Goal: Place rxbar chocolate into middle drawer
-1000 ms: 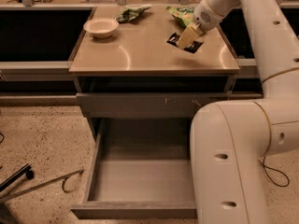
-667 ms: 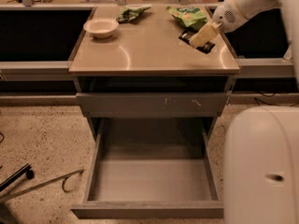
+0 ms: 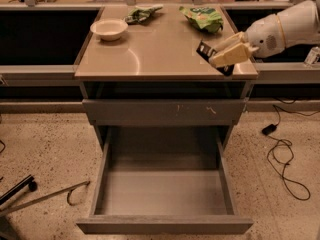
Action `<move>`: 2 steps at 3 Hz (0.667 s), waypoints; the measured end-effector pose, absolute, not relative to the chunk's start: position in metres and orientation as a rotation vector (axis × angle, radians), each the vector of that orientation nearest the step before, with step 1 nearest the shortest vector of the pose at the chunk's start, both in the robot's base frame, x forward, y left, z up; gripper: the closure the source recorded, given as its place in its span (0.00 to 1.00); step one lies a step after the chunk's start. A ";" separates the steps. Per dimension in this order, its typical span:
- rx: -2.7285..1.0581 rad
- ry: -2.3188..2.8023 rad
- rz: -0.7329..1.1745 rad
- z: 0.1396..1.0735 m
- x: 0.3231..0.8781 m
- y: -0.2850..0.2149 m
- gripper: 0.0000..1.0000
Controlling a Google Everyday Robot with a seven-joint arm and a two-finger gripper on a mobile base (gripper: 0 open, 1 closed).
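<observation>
The rxbar chocolate point(image 3: 203, 49), a small flat black bar, is held tilted at the front right corner of the tan countertop point(image 3: 150, 54). My gripper point(image 3: 214, 56) reaches in from the right and is shut on it, its beige fingers point(image 3: 231, 54) covering much of the bar. The middle drawer point(image 3: 162, 191) is pulled wide open below, with nothing on its grey floor. It lies below and to the left of the gripper.
A white bowl point(image 3: 109, 29) sits at the back left of the countertop. Two green snack bags point(image 3: 203, 18) point(image 3: 142, 14) lie at the back. The scratched upper drawer front point(image 3: 162, 111) is closed. A black cable point(image 3: 285, 156) lies on the floor to the right, a metal stand point(image 3: 30, 194) to the left.
The arm's large white body has swung out of the foreground to the right. The gripper with the bar has moved right and toward the countertop's front right corner.
</observation>
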State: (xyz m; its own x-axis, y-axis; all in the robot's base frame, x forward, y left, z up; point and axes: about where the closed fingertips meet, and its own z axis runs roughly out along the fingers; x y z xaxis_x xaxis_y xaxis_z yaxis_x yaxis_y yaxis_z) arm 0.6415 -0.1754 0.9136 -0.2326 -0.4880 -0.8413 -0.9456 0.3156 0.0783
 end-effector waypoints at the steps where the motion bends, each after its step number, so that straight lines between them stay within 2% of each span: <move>1: -1.337 1.804 0.902 0.889 0.624 -0.142 1.00; 2: -1.332 1.800 0.907 0.883 0.625 -0.136 1.00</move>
State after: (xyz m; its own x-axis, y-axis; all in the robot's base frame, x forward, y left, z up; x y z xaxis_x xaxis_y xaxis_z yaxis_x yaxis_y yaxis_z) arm 0.6251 -0.1362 0.8826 -0.2170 -0.4690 -0.8561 -0.9672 0.2222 0.1235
